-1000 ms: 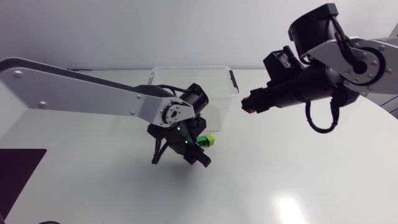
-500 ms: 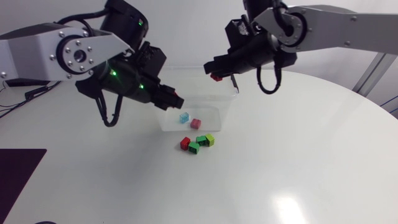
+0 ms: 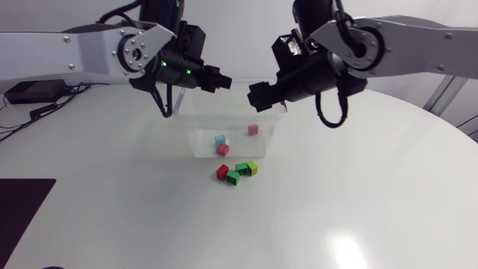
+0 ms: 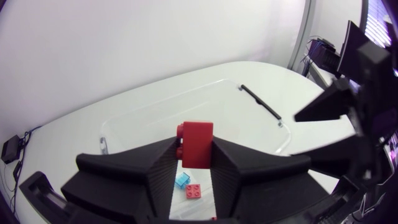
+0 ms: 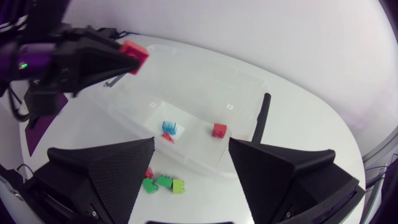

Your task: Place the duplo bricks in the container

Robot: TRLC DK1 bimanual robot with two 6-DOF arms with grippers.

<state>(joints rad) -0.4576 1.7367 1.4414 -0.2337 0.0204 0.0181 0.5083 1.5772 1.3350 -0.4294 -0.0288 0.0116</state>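
A clear plastic container stands at the table's far middle. Inside lie a light blue brick, a red brick and another red brick. My left gripper hangs over the container's left rim, shut on a red brick. My right gripper hovers above the container's right part, open, nothing between its fingers. In the right wrist view the blue brick and a red brick lie below it.
On the table just in front of the container sit a red brick, two green bricks and a lime brick. A black handle clip sits on the container's right end.
My right gripper opened and let go of its red brick, which now lies in the container. My left arm carried its red brick up from the table to above the container.
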